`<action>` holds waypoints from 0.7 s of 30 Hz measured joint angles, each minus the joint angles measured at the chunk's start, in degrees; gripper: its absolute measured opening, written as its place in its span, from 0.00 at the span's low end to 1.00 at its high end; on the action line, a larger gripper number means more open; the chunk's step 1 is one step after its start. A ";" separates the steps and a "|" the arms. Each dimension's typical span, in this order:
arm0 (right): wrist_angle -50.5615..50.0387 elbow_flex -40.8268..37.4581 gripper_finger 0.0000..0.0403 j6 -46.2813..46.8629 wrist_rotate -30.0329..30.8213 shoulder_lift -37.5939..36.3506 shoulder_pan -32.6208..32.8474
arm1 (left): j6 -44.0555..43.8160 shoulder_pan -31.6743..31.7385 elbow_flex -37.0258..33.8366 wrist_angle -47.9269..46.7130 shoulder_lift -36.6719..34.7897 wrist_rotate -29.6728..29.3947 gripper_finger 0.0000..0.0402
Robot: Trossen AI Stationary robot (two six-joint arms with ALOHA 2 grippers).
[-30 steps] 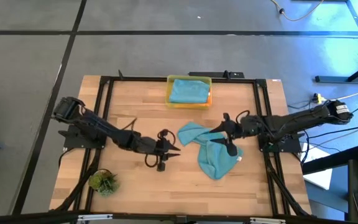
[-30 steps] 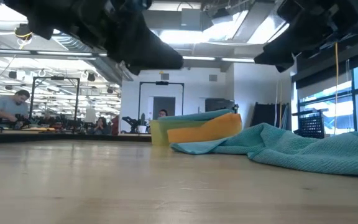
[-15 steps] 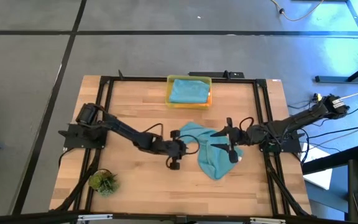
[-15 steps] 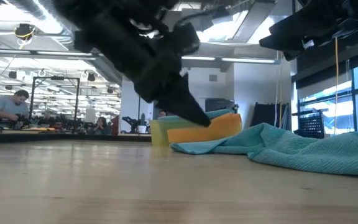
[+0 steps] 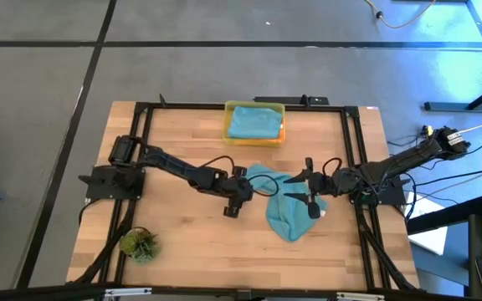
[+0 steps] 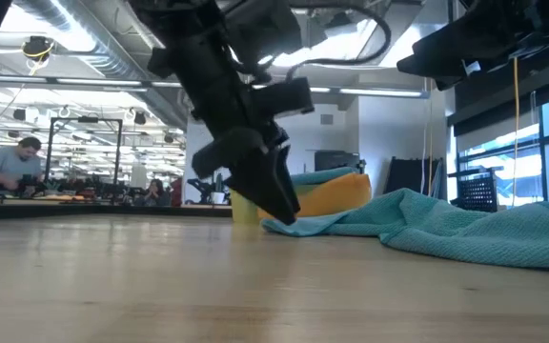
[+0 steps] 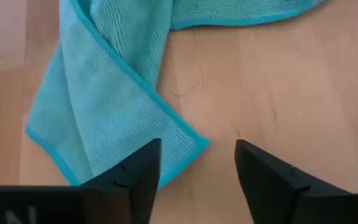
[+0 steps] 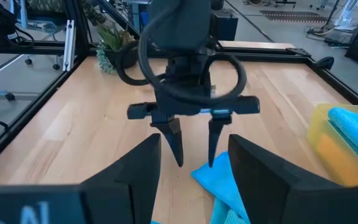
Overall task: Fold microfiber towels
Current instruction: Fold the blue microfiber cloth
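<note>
A crumpled teal microfiber towel [image 5: 284, 203] lies on the wooden table right of centre, and its left corner [image 7: 191, 142] rests flat on the wood. My left gripper [image 5: 246, 189] is open and tipped steeply down, its two fingers standing either side of that corner [image 8: 213, 173], close above the table [image 6: 284, 211]. My right gripper [image 5: 310, 191] is open and hangs well above the towel's middle, with nothing between its fingers [image 8: 194, 163]. Another teal towel [image 5: 253, 122] lies folded in the yellow bin [image 5: 229, 134], on top of an orange one [image 6: 317, 201]. My left gripper comes at the towel's left corner [image 7: 166, 152] slanting down from the table's left. One finger [image 7: 135, 171] overlaps the corner's hem in the wrist view. I cannot tell whether it touches the cloth.
The yellow bin stands at the table's far edge, centre. A small green plant tuft [image 5: 139, 244] sits at the near left corner. Black frame rails [image 5: 141, 117] run along the table's sides. Bare wood lies near and left of the towel.
My left gripper has gone toward the table's right edge, up to the teal towel's left corner, sinking and tipping from nearly level to steeply down. The towel has stayed where it was. My right gripper has kept its place above the towel.
</note>
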 joint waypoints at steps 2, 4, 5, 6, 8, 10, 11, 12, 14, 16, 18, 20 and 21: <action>0.00 0.00 0.47 0.02 0.02 0.00 -0.02 | 1.74 0.29 0.30 -0.46 0.87 0.00 0.53; 0.26 0.04 0.47 0.44 0.06 0.02 -0.02 | 4.48 0.19 0.96 -0.33 2.24 -0.19 0.55; 0.26 0.04 0.47 0.81 0.08 0.00 -0.02 | 6.16 0.01 1.37 -0.21 2.89 -1.04 0.56; 0.31 0.04 0.47 1.15 0.09 0.00 -0.02 | 8.20 -0.30 1.62 -0.26 3.21 -2.62 0.57; 0.22 0.04 0.47 1.42 0.09 0.02 -0.02 | 12.29 -0.86 1.91 0.12 4.16 -5.97 0.57; 0.18 0.04 0.47 1.44 0.09 0.02 -0.02 | 15.83 -1.21 1.95 0.32 4.99 -8.22 0.56; 0.18 0.04 0.47 1.45 0.09 0.02 -0.02 | 17.62 -1.24 1.95 0.29 5.24 -9.00 0.56; 0.16 0.04 0.47 1.44 0.08 0.02 -0.02 | 19.06 -1.22 1.97 0.27 5.41 -9.12 0.55; 0.18 0.04 0.47 1.41 0.09 0.02 -0.02 | 21.12 -1.16 2.04 0.56 6.12 -9.54 0.53; 0.01 0.04 0.47 1.36 0.09 0.02 -0.02 | 23.56 -1.16 2.04 0.72 6.41 -9.84 0.50; 0.00 0.04 0.47 1.36 0.06 0.02 -0.02 | 25.38 -1.16 2.06 1.27 6.95 -10.50 0.46; -0.04 0.04 0.47 1.36 0.06 0.02 -0.02 | 26.52 -1.16 2.06 1.34 7.10 -10.64 0.41; -0.07 0.04 0.47 1.42 0.06 0.02 -0.02 | 26.70 -1.14 2.06 1.34 7.18 -10.64 0.38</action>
